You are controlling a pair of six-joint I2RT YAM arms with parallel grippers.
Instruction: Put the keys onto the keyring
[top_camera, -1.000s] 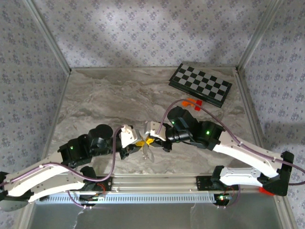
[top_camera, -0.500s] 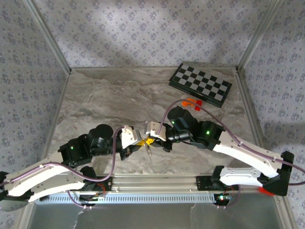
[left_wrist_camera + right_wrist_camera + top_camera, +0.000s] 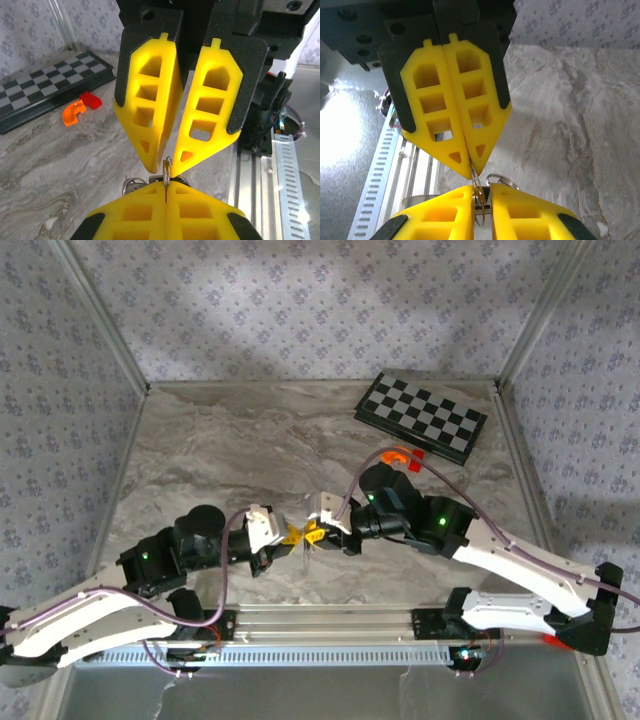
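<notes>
You're working in a lab test cell, not a home. Patterned wallpaper panels (image 3: pixel 300 300) box in the top and sides of the frame, and aluminium posts (image 3: pixel 95 310) run up the corners. A marble-print tabletop (image 3: pixel 240 440) fills the middle, and an extruded aluminium rail (image 3: pixel 330 620) crosses the bottom edge.

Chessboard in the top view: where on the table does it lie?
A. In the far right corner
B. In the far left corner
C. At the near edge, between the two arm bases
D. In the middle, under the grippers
A: the chessboard lies in the far right corner of the table, close to where the back wall and the right wall meet.
</notes>
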